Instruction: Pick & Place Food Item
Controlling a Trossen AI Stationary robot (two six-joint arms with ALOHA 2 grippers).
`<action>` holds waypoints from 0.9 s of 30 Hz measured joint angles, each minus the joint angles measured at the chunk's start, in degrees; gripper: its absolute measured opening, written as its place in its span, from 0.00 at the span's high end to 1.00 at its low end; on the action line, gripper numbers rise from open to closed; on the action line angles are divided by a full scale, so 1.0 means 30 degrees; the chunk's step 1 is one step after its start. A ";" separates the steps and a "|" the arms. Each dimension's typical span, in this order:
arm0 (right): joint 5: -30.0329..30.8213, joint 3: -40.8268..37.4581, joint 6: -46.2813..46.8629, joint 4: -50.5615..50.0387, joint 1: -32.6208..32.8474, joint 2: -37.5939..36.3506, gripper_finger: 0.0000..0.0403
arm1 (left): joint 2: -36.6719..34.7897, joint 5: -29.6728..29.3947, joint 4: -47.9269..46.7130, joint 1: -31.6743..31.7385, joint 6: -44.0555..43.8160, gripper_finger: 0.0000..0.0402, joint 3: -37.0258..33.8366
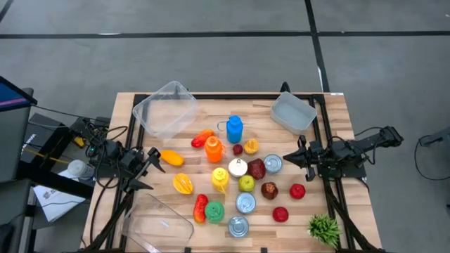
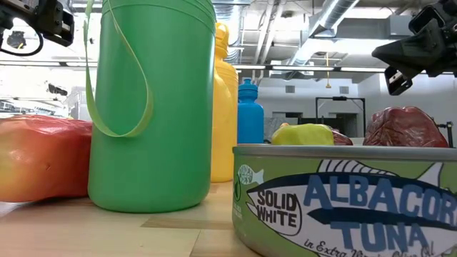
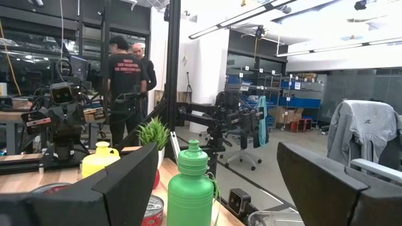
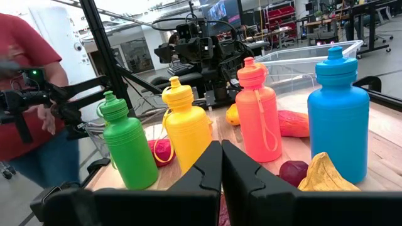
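Toy food lies in the middle of the wooden table: an orange pepper (image 1: 172, 158), a yellow piece (image 1: 183, 184), a red pepper (image 1: 200, 207), apples (image 1: 297, 190), a dark red piece (image 1: 256, 169) and tuna cans (image 1: 272, 164). Green (image 1: 214, 211), yellow (image 1: 220, 177), orange (image 1: 213, 149) and blue (image 1: 234, 128) bottles stand upright among them. My left gripper (image 1: 151, 169) (image 3: 217, 157) is open, raised at the left of the pile beside the orange pepper. My right gripper (image 1: 288, 156) (image 4: 221, 147) is shut and hovers at the right of the pile, near one can.
Clear plastic bins sit at the far left (image 1: 165, 109), far right (image 1: 295, 112) and near left (image 1: 156, 221) of the table. A small green plant (image 1: 323, 228) stands at the near right corner. People (image 3: 125, 75) stand in the room beyond.
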 joint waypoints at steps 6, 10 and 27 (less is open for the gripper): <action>0.0000 -0.0003 -0.0003 0.0000 0.0000 0.0006 1.00 | 0.0000 0.0002 0.0004 0.0004 0.0000 0.22 0.0002; -0.0005 0.0000 0.0003 0.0000 0.0000 0.0007 1.00 | 0.0000 0.0007 0.0006 -0.0002 0.0000 0.22 0.0003; 0.0002 -0.0007 -0.0004 0.0000 0.0000 0.0000 1.00 | 0.2066 -0.1014 0.9825 0.0004 -0.5824 0.22 0.0003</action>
